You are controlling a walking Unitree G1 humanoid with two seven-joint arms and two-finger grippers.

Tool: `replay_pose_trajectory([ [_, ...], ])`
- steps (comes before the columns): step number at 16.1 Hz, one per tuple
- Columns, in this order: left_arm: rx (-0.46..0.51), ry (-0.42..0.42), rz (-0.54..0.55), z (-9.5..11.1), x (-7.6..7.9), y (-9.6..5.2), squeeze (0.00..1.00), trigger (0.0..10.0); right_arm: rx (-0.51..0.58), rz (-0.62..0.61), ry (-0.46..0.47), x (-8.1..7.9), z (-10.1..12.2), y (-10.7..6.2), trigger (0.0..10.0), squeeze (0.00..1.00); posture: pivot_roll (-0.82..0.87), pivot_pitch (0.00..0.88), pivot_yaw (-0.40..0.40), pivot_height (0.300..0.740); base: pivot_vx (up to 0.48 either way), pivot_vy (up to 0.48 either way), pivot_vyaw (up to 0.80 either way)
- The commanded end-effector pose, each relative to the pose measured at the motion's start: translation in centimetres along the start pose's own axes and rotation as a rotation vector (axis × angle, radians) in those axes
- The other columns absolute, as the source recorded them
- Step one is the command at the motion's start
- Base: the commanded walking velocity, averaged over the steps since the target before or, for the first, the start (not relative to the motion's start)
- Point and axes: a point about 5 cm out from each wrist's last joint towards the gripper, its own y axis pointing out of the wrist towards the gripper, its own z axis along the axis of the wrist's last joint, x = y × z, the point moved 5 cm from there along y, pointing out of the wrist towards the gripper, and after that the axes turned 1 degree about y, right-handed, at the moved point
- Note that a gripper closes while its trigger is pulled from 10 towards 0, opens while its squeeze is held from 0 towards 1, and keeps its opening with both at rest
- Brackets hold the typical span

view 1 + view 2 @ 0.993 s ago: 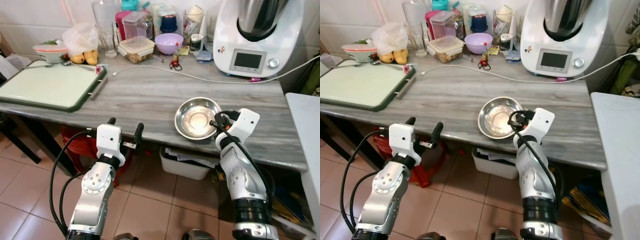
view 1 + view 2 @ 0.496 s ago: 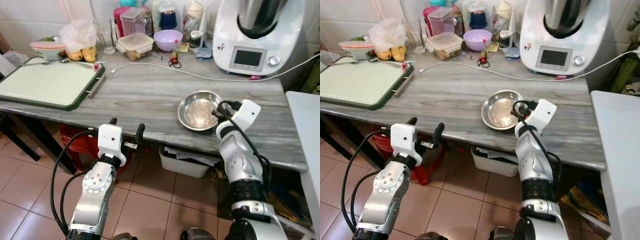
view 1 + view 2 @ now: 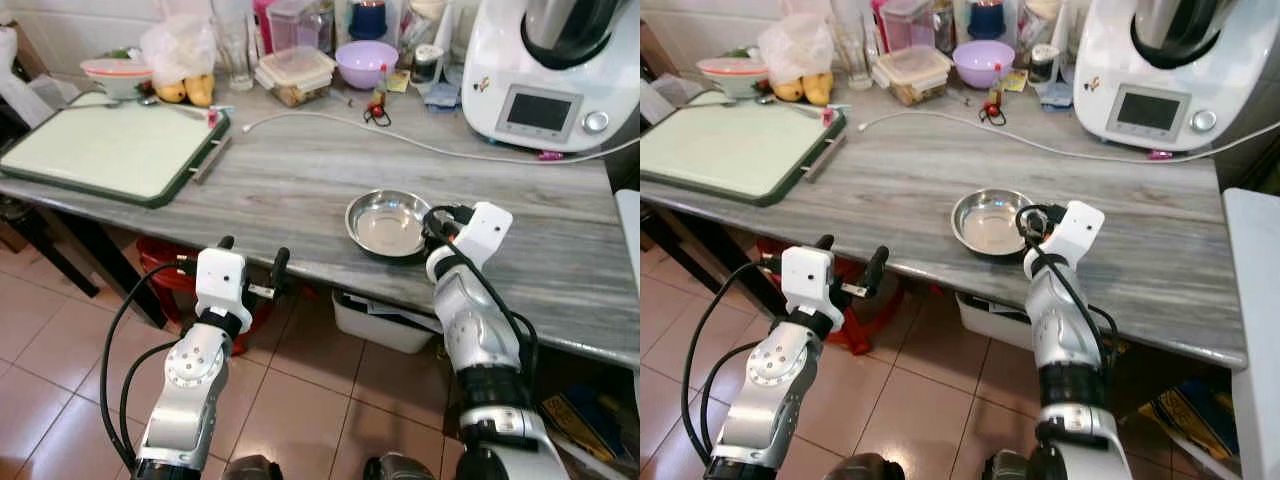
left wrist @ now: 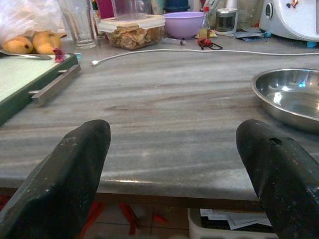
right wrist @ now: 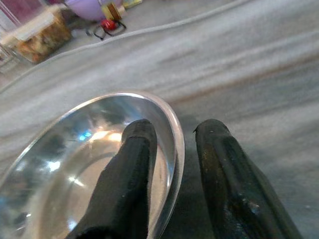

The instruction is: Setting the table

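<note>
A shiny steel bowl (image 3: 385, 222) sits on the grey wood-grain table (image 3: 300, 170), close to its front edge. My right gripper (image 3: 437, 222) reaches it from the right, at the bowl's right rim. In the right wrist view one of its fingers (image 5: 132, 164) is inside the bowl (image 5: 75, 164) and the other outside, not yet shut on the thin rim. My left gripper (image 3: 250, 258) hovers open just in front of the table edge, level with it and holding nothing. Its fingertips (image 4: 75, 154) stand wide apart.
At the table's left end lies a green-edged cutting board (image 3: 110, 150). A white kitchen machine (image 3: 545, 70) stands back right, its cable (image 3: 400, 140) trailing across the table. Along the back are a purple bowl (image 3: 365, 60), food containers (image 3: 295, 75) and bananas (image 3: 185, 92). Beneath sit a red stool (image 3: 165, 275) and a white box (image 3: 385, 320).
The whole view has shifted, so the camera moved. My right gripper stays at the bowl's right rim, and the left gripper keeps its open pose before the table edge.
</note>
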Motion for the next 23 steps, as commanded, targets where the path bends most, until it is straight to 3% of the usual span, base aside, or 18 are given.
replay_pose_trajectory([
  [1,-0.003,0.002,0.011,0.1,-0.3,-0.1,0.00,10.0,0.028,0.021,-0.015,-0.5,0.8,-0.2,10.0,1.00,0.00,0.042,0.047,0.740,0.000,0.000,0.00],
  [3,0.000,0.005,0.024,0.1,-0.4,-0.1,0.00,10.0,0.069,0.022,-0.036,-0.4,1.9,-0.8,10.0,1.00,-0.01,0.040,0.046,0.740,0.000,0.000,0.00],
  [7,-0.043,-0.010,0.101,-0.8,-1.5,-0.3,0.00,10.0,0.200,0.063,-0.170,-0.3,3.9,-3.3,10.0,1.00,-0.02,0.036,0.042,0.740,0.000,0.000,0.00],
  [11,-0.043,-0.009,0.111,-0.8,-1.8,-0.4,0.00,10.0,0.210,0.108,-0.293,0.2,2.5,-5.9,10.0,1.00,-0.02,0.029,0.042,0.740,0.000,0.000,0.00],
  [17,-0.043,-0.016,0.129,-0.9,-2.0,-0.5,0.00,10.0,0.216,0.116,-0.448,1.1,1.7,-8.0,10.0,0.98,-0.03,0.026,0.043,0.740,0.000,0.000,0.00],
  [18,-0.045,-0.017,0.128,-0.9,-1.9,-0.5,0.00,10.0,0.199,0.116,-0.434,1.3,1.4,-8.1,10.0,0.00,-0.02,0.026,0.042,0.740,0.000,0.000,0.00],
  [23,-0.043,-0.012,0.125,-0.9,-1.9,-0.4,0.00,10.0,0.181,0.053,-0.454,2.5,1.3,-7.6,10.0,0.00,-0.02,0.018,0.039,0.740,0.000,0.000,0.00],
])
